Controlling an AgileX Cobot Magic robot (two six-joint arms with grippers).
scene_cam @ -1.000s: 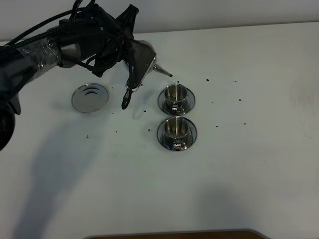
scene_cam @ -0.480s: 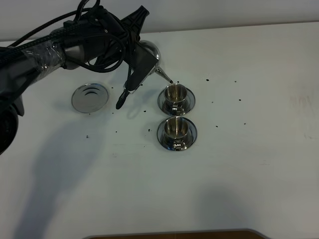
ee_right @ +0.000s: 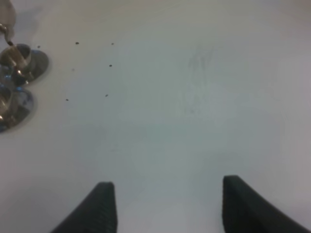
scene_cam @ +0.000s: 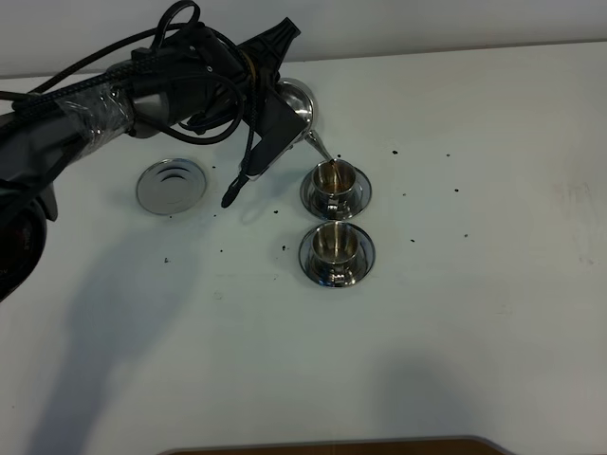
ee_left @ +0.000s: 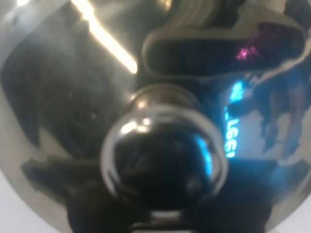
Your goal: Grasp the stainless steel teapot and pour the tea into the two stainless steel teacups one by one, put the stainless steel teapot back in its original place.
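White tabletop (scene_cam: 474, 313), speckled with dark dots, and the left gripper (scene_cam: 273, 114) is clamped on the stainless steel teapot (scene_cam: 300, 100), its lid knob (ee_left: 163, 153) filling the wrist view. Small move in the last second: the pot has shifted slightly across and tipped a little more, and its spout (scene_cam: 320, 146) now dips over the far teacup (scene_cam: 333, 177), which shows a brownish tint, so the first pour looks underway. The near teacup (scene_cam: 335, 244) waits, the steel disc (scene_cam: 172, 184) sits bare, the right gripper (ee_right: 165, 206) idles with jaws apart
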